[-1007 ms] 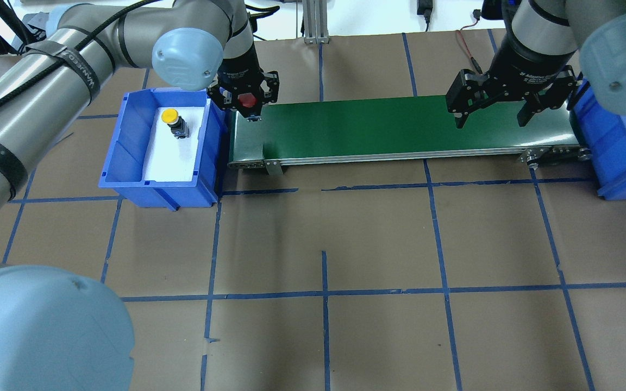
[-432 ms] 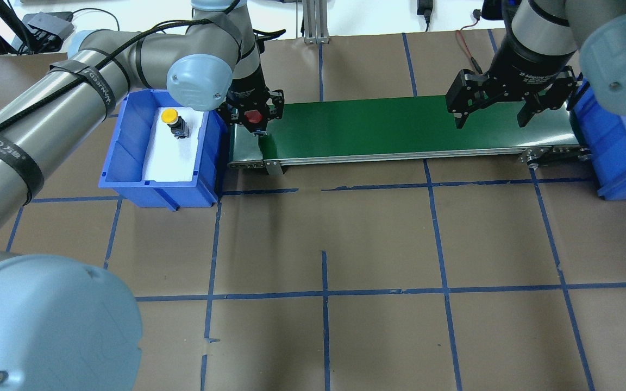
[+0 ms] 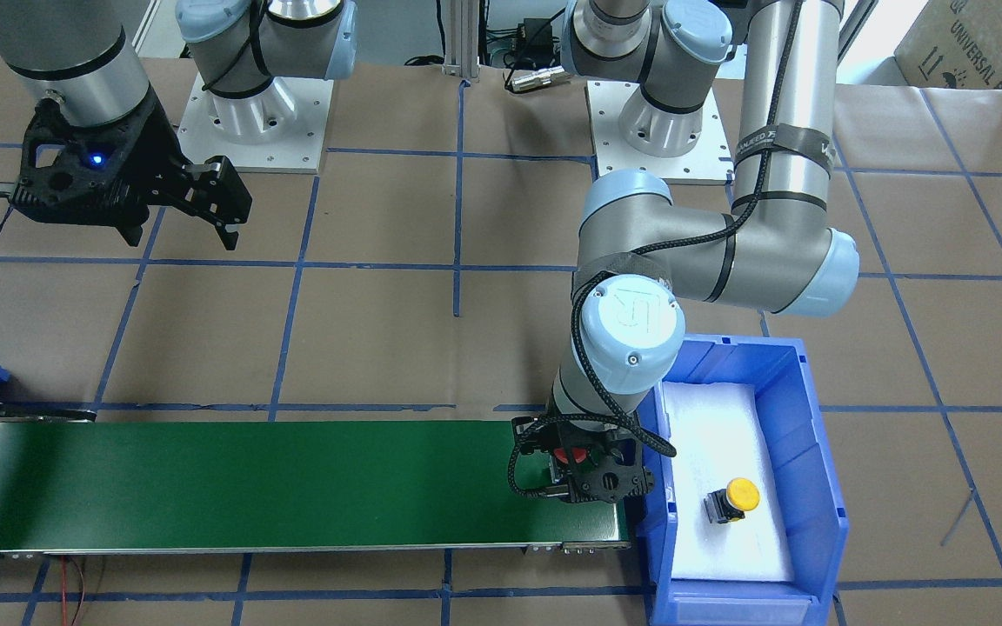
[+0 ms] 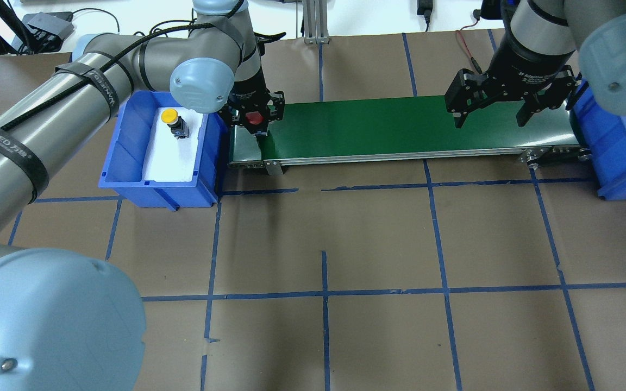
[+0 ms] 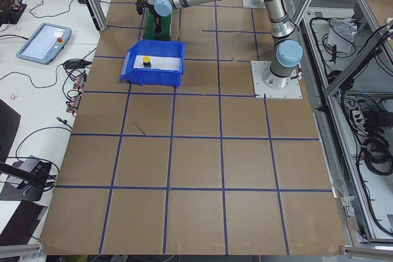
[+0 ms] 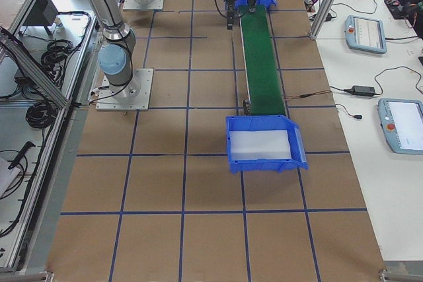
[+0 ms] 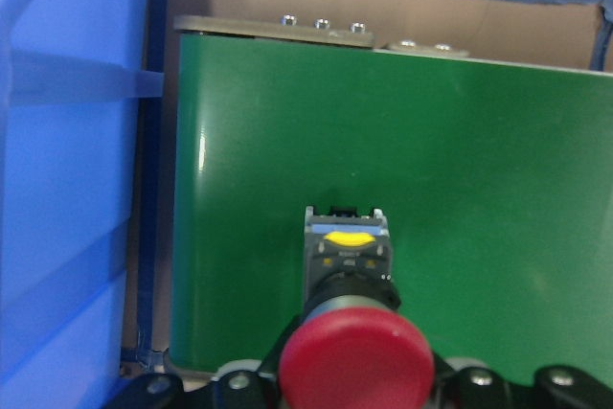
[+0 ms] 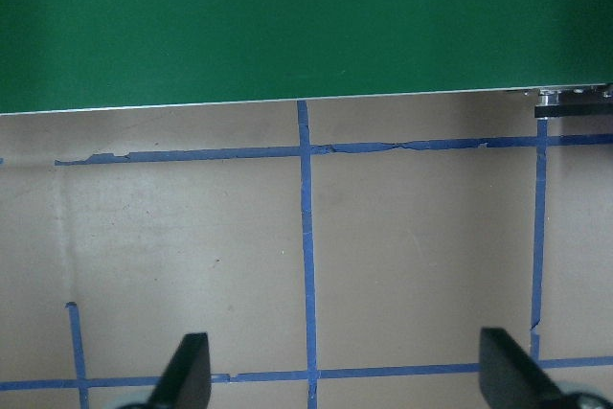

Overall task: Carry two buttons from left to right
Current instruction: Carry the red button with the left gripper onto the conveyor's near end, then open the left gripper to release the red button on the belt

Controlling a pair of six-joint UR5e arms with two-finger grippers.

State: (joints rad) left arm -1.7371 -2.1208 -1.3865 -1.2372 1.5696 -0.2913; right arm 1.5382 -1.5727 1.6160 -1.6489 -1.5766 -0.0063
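- While clamped shut on the red button (image 7: 356,361) just under its cap, hanging straight down: left gripper (image 4: 254,126). Cap turned up toward the wrist camera, black-and-grey body pointing at the belt.
- Placed over the left end of the green conveyor belt (image 4: 378,127), close to the end roller. Cannot tell whether the button's body touches the belt or hangs just clear of it.
- Just beside that belt end: left blue bin (image 4: 128,163), lined with white foam (image 4: 169,157), its near wall close to the gripper.
- Resting on that foam, in the half of the bin farther from the robot's base: yellow button (image 4: 170,116). Cap up as far as can be told, and well apart from the gripper.
- Spread wide with nothing between them: jaws of the right gripper (image 4: 489,124). In the right wrist view, fingertips (image 8: 187,375) far apart over brown paper and blue tape lines, belt edge beyond them.
- Held raised, clear of belt and table, toward the belt's right part.
- At the belt's right end: right blue bin (image 6: 264,164), white foam showing inside.
- Underneath all: table (image 4: 378,239) covered in brown paper, gridded with blue tape.
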